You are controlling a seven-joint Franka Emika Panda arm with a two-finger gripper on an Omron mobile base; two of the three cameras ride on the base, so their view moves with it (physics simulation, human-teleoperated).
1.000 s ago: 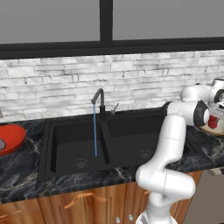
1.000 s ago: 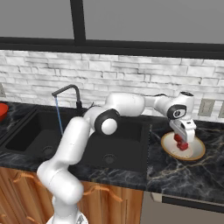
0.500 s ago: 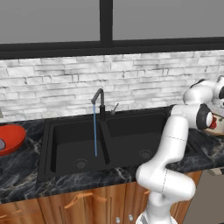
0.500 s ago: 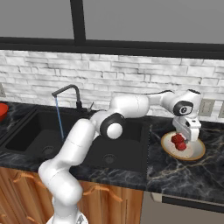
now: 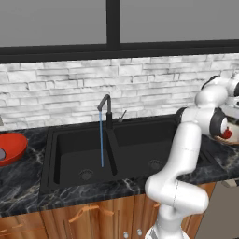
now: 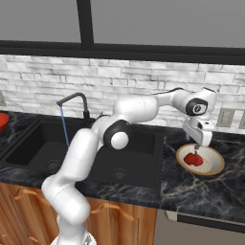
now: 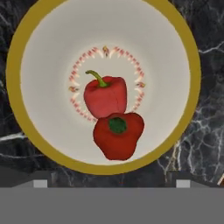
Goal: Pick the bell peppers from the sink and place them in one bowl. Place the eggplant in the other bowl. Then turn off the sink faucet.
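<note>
red bowl cut by left edge, left base | tan bowl mostly behind arm, right edge | tool tips barely seen

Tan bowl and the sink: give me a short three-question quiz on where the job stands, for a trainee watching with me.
1. True or false: both bell peppers lie in the tan bowl and touch each other.
2. Multiple choice: the hand is (A) shut on a pepper, (B) open above the tan bowl, (C) on the faucet lever.
3. Fill in: water from the sink faucet is ____ running into the sink.

Key: 1 true. 2 B. 3 still; a blue stream falls into the left basin, so the faucet is not yet off.
</note>
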